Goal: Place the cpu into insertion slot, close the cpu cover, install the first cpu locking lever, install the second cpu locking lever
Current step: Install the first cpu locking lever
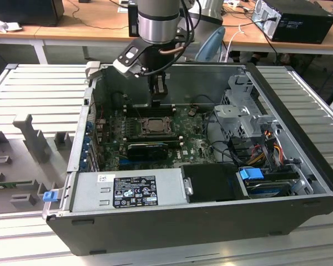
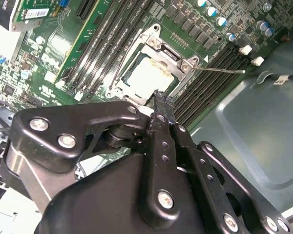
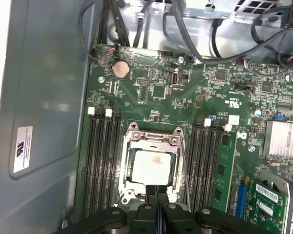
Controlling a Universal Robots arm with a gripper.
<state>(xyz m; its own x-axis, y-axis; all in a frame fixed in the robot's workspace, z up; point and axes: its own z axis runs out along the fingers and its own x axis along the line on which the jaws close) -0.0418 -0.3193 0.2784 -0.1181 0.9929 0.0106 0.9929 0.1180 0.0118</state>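
Note:
The cpu lies flat in the insertion slot on the green board, its pale metal face up. The cpu cover is down around it as a silver frame; the same cpu and cpu cover appear in the second wrist view. A thin locking lever sticks out sideways from the socket corner over the memory slots. My gripper is shut with nothing between its fingers, its tips just above the socket's edge. The exterior view has the gripper hanging inside the case, above the slot's far side.
Long black memory slots flank the socket on both sides. A power supply spans the case front, with a drive cage and cables at the exterior view's right. Grey case walls close in around the board.

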